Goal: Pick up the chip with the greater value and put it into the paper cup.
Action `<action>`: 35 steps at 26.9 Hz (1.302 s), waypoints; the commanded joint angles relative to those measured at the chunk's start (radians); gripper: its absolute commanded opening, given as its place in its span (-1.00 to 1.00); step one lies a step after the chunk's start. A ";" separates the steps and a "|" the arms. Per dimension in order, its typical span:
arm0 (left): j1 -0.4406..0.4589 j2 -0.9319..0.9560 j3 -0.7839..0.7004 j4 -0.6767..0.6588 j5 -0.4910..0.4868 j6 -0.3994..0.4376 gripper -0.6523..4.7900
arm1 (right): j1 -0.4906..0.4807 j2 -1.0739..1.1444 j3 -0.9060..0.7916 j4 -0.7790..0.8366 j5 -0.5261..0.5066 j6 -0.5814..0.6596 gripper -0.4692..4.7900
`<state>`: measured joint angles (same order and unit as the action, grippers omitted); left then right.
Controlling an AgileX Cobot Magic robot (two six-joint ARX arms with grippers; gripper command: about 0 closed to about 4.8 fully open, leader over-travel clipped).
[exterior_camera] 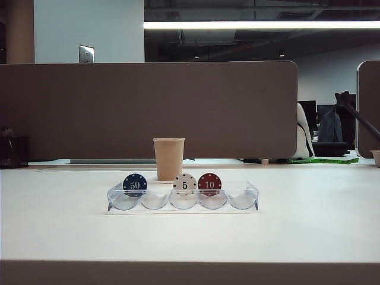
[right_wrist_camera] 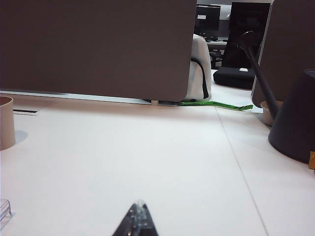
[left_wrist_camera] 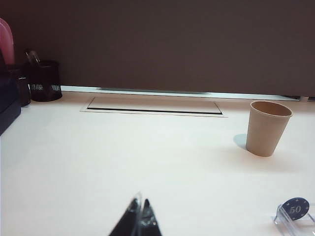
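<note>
The dark blue "50" chip (exterior_camera: 135,184) stands upright in the leftmost slot of a clear scalloped tray (exterior_camera: 243,199); it also shows at the edge of the left wrist view (left_wrist_camera: 295,208). A white "5" chip (exterior_camera: 184,183) and a red "10" chip (exterior_camera: 209,183) stand in slots further right. The tan paper cup (exterior_camera: 168,158) stands upright just behind the tray, also seen in the left wrist view (left_wrist_camera: 266,128) and cut off in the right wrist view (right_wrist_camera: 6,122). My left gripper (left_wrist_camera: 140,202) is shut and empty, well short of the chip. My right gripper (right_wrist_camera: 140,205) is shut and empty over bare table. Neither gripper shows in the exterior view.
A brown partition wall (exterior_camera: 148,107) runs behind the table. A black mesh pen holder (left_wrist_camera: 44,80) and dark items stand at the far left. A dark lamp base (right_wrist_camera: 295,118) sits at the right. A cable hatch (left_wrist_camera: 152,105) lies flush in the tabletop.
</note>
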<state>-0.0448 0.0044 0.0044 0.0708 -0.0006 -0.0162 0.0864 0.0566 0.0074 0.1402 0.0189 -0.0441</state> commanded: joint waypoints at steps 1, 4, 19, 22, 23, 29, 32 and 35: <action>0.001 0.001 0.003 0.013 0.004 0.001 -0.78 | 0.000 0.000 -0.002 0.013 0.002 -0.002 -0.84; 0.001 0.001 0.003 0.014 0.004 0.001 -0.78 | 0.000 0.000 -0.002 0.013 0.002 -0.002 -0.84; -0.001 0.001 0.058 -0.082 0.065 0.006 -0.78 | 0.001 0.003 0.103 -0.179 -0.041 -0.021 -0.84; -0.002 0.001 0.097 -0.099 0.093 0.008 -0.78 | 0.001 0.014 0.166 -0.231 -0.091 -0.056 -0.84; -0.003 0.001 0.109 -0.102 0.097 0.008 -0.78 | 0.001 0.031 0.199 -0.259 -0.101 -0.058 -0.84; -0.085 0.061 0.145 -0.122 0.140 0.017 -0.78 | 0.002 0.218 0.359 -0.336 -0.174 -0.061 -0.84; -0.171 0.128 0.161 -0.122 0.138 0.067 -0.78 | 0.002 0.352 0.450 -0.348 -0.234 -0.062 -0.84; -0.277 0.257 0.202 -0.122 0.132 0.096 -0.78 | 0.002 0.518 0.572 -0.397 -0.262 -0.063 -0.84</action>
<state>-0.3065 0.2317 0.1913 -0.0643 0.1307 0.0647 0.0872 0.5419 0.5503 -0.2398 -0.2321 -0.1036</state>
